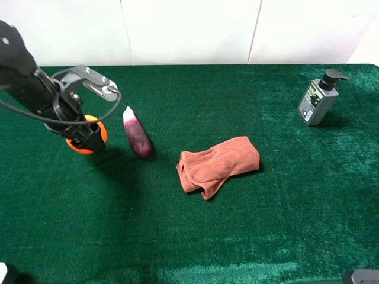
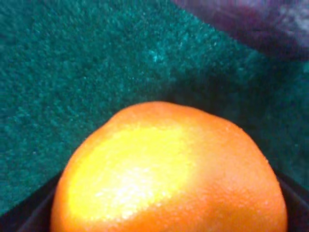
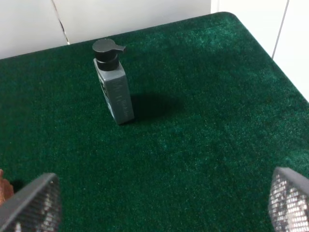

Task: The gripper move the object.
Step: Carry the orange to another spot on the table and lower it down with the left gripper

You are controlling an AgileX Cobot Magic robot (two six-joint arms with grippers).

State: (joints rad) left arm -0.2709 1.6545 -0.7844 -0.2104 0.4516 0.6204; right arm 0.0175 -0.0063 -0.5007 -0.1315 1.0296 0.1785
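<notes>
The orange fruit (image 1: 79, 147) is held just above the left of the green table, mostly covered by my left gripper (image 1: 89, 139). In the left wrist view the orange (image 2: 169, 174) fills the lower half of the frame, with a glossy yellowish patch, and dark jaws stand close at both sides of it. The left gripper is shut on the orange, a little above the table surface. My right gripper (image 3: 161, 200) is open and empty, its mesh-padded fingers (image 3: 34, 203) wide apart above bare green cloth, far from the orange.
A purple eggplant (image 1: 137, 137) lies just right of the orange; it also shows in the left wrist view (image 2: 256, 24). A rust-brown folded cloth (image 1: 218, 164) lies mid-table. A grey pump bottle (image 1: 318, 99) stands at the back right, ahead of the right gripper (image 3: 113, 87).
</notes>
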